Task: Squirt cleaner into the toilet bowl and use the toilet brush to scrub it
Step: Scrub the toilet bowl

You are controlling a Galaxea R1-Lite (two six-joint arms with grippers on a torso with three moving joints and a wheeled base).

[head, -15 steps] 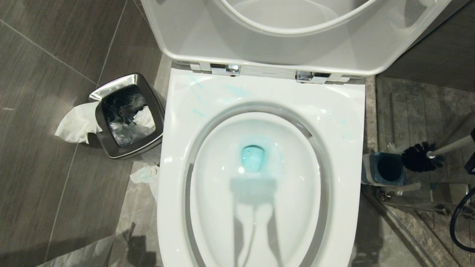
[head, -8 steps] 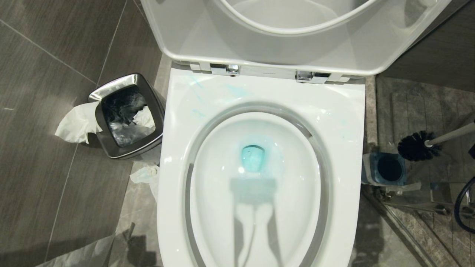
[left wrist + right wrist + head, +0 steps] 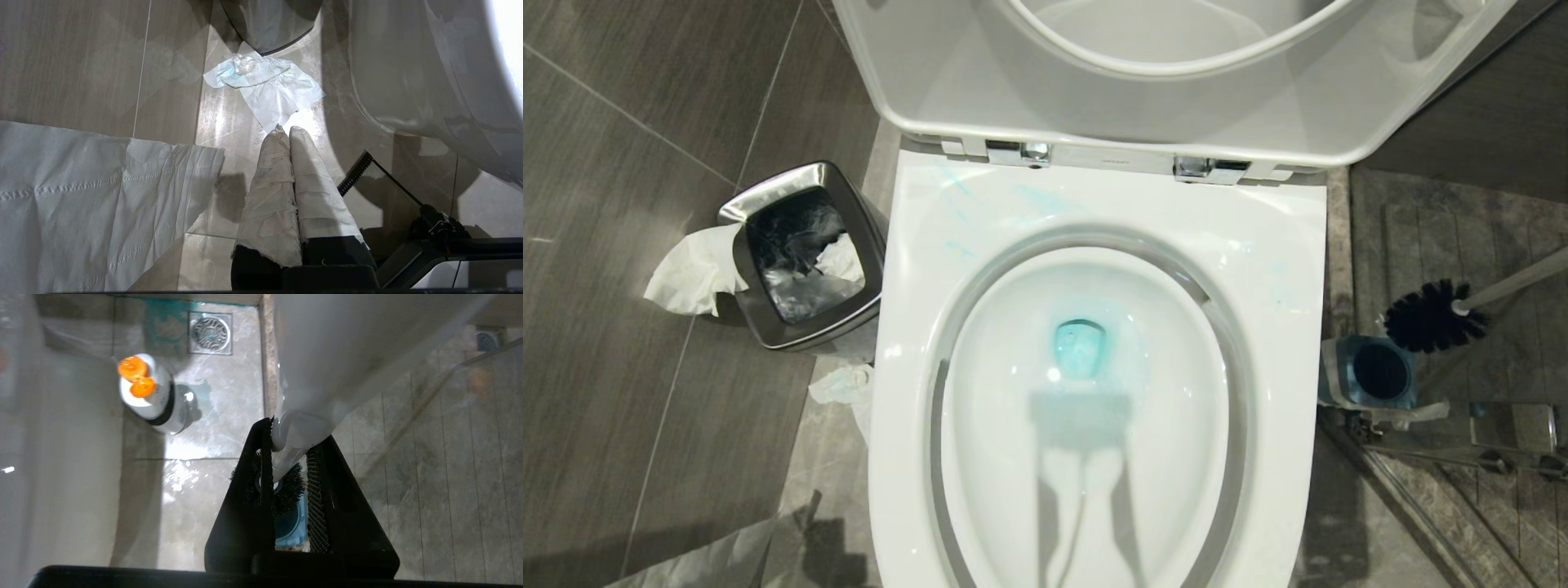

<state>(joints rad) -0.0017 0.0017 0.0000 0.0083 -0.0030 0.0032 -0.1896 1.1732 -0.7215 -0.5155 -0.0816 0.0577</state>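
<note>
Toilet brush (image 3: 1433,316): clamped at its white handle by the right gripper (image 3: 288,457), bristle head in the air above its blue holder (image 3: 1372,373), right of the toilet bowl (image 3: 1094,392). Left gripper (image 3: 286,132): closed, empty, low beside the bowl. Risks: wet bristles dripping on floor; head clipping the rim on the swing across; the slim handle twisting in the grip.

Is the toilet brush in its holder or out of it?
Out. The toilet brush's black bristles hang in the air above the blue holder, whose round hole shows empty. The right gripper grips its handle.
</note>
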